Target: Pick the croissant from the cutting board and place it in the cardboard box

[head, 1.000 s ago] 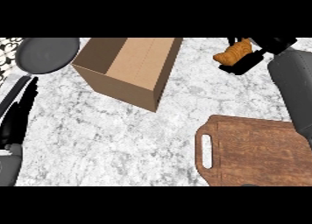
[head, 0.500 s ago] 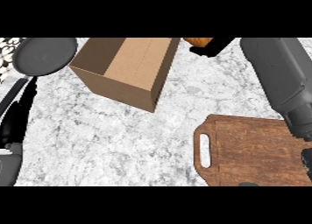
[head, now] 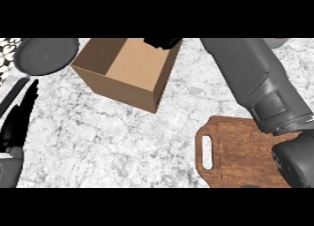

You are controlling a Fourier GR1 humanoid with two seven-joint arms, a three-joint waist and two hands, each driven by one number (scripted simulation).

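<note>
- Fingers of the left hand are lying straight and relaxed at the view's left edge, holding nothing; that hand is resting
- Marbled grey worktop is carrying everything and is offering open space between the things
- Right forearm is stretching from the lower right corner up across the view, passing over the cutting board
- Cardboard box is sitting open-topped near the top middle, one corner pointing down the view, well apart from the board
- Dark grey pan is lying just beside the box's left side, its handle running down toward the left hand
- Right hand is showing only as a dark patch over the box's far rim; whether it is closed on anything I cannot tell
- Croissant is showing nowhere, neither on the board nor inside the box; it is probably hiding under the right hand
- Judging the step as the release: the hand is needing to be well inside the rim and lower over the box floor before letting go, keeping the wrist off the cardboard wall so the box is not shifting toward the pan
</note>
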